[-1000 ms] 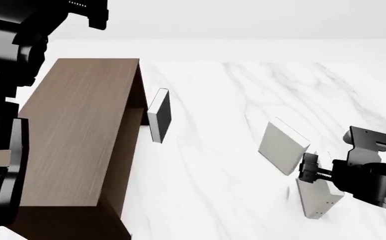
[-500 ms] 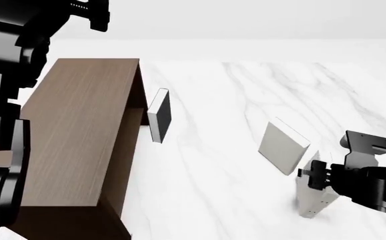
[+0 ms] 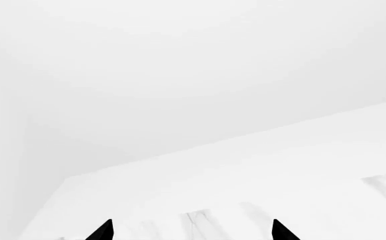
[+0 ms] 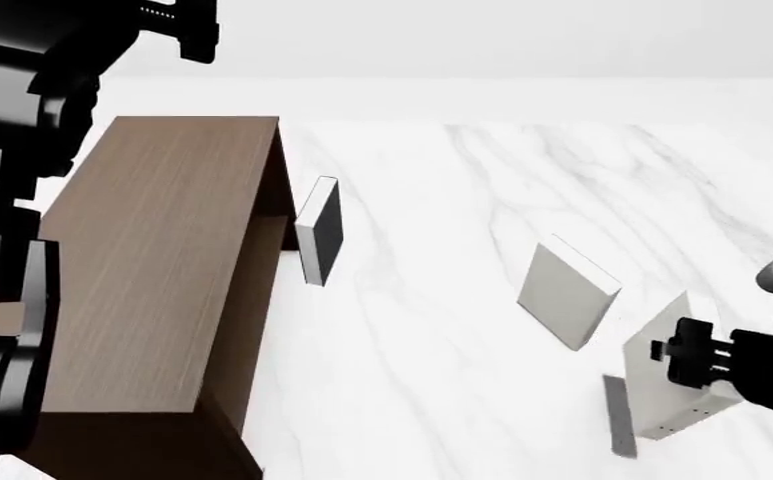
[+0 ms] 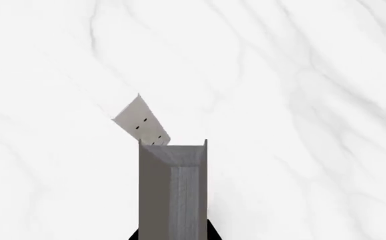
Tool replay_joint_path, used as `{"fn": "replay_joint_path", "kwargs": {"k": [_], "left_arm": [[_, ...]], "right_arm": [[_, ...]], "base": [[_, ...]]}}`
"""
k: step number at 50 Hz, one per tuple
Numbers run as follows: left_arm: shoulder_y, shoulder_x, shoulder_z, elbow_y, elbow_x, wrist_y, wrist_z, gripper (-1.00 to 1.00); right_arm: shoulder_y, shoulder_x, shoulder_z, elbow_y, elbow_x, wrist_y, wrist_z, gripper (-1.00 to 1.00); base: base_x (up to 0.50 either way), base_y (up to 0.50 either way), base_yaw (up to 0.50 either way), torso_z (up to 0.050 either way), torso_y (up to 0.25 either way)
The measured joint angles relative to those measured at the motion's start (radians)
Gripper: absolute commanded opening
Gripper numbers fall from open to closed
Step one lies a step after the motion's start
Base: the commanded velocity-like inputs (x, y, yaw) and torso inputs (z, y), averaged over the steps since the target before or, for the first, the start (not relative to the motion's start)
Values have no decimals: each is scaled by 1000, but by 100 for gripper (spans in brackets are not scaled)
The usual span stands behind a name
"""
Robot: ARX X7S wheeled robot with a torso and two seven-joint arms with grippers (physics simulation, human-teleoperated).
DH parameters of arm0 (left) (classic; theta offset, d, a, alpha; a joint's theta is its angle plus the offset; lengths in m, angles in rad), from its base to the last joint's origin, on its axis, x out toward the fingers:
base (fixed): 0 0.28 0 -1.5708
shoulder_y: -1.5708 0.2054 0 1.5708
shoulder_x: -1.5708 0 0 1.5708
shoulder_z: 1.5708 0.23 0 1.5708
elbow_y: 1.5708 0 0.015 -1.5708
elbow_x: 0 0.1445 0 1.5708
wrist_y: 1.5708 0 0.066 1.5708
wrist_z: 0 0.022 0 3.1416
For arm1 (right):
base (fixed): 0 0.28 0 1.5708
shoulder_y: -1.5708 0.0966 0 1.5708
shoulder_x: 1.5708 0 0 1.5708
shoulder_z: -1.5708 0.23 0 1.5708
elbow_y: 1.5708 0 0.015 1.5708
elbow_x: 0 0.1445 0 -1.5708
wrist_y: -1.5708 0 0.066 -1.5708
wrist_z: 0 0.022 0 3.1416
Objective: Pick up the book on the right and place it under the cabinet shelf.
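Closest in, held the book pinched in the right gripper, clamped tight on one edge, with the wrist view looking straight down its grey page block. Had swung it out to the right and tipped it over within the last half second, turning a broad off-white face to the head camera in place of the narrow upright edge shown a moment before. Appeared to have raised it off the marble table as well, judging by a grey strip beside it, probably its shadow. Counted, then, as a grasp secured and a lift begun, with the whole carry across to the left still ahead. Just beyond, left the greyer pale book standing where it had been, near but not touching. Farther off and well to the left, left the black-faced book upright just beside the open side of the cabinet shelf, likely an obstacle to steer around on the way in. Farthest, kept the left gripper raised and idle, tips spread wide on nothing.
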Motion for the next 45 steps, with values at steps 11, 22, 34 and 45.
{"fn": "replay_joint_path", "kwargs": {"k": [11,22,34,45], "left_arm": [[-3,2,-1,7,-4,-3,-1,100],[-8,-1,-2,32,-10,-23,-1,100],[-15,-7,-2,56,-14,-44,-2,100],[-17,-18,-4,87,-18,-68,-3,100]], "right_arm": [[-206,72,199,-216,197,-39,73,-100],[-290,-2,257,-371,309,-103,122,-100],[-196,-154,142,-406,325,-125,167,-100],[-54,-325,4,-322,247,-126,143,-100]], "base": [[0,0,0,0,1],[0,0,0,0,0],[0,0,0,0,1],[0,0,0,0,1]]}}
